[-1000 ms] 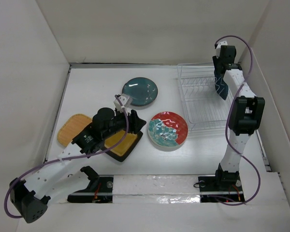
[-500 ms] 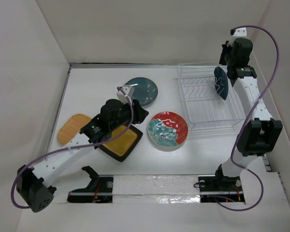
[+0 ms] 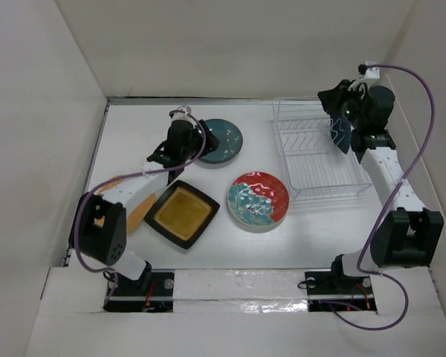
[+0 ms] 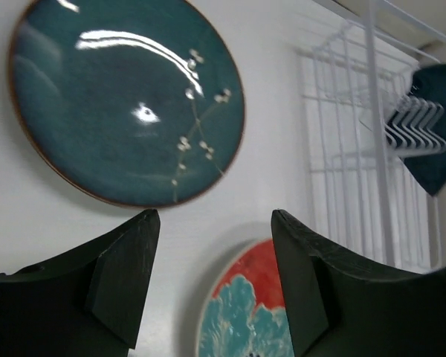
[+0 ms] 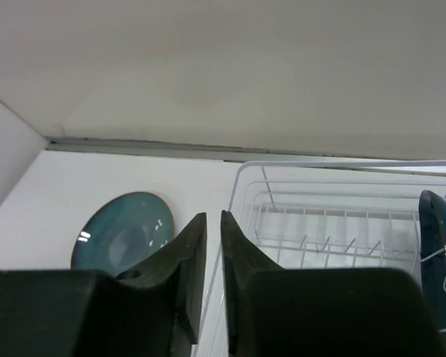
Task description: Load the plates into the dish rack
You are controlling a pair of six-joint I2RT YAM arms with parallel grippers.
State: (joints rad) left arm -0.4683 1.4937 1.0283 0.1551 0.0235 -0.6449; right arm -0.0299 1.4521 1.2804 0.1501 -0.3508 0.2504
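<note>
Presently, the left gripper [image 3: 184, 143] hovers at the near-left rim of the round glossy teal plate [image 3: 219, 140], its fingers [image 4: 126, 275] spread wide with nothing between them. The teal plate lies flat on the table [image 3: 134, 126], toward the far middle. The right gripper [image 3: 333, 97] hangs over the far right part of the dish rack [image 3: 312, 167], its fingers [image 5: 186, 260] drawn almost together (only a thin slit shows) and pinching nothing. The small dark blue plate [image 3: 340, 132] stands on edge in the rack's right side, just beside that gripper. The marbled plate [image 3: 258, 201] lies flat by the rack's near left corner. The square mustard-yellow plate [image 3: 182, 213] is to its left, and the tan-orange plate [image 3: 136, 214] is farther left, partly under the left arm.
</note>
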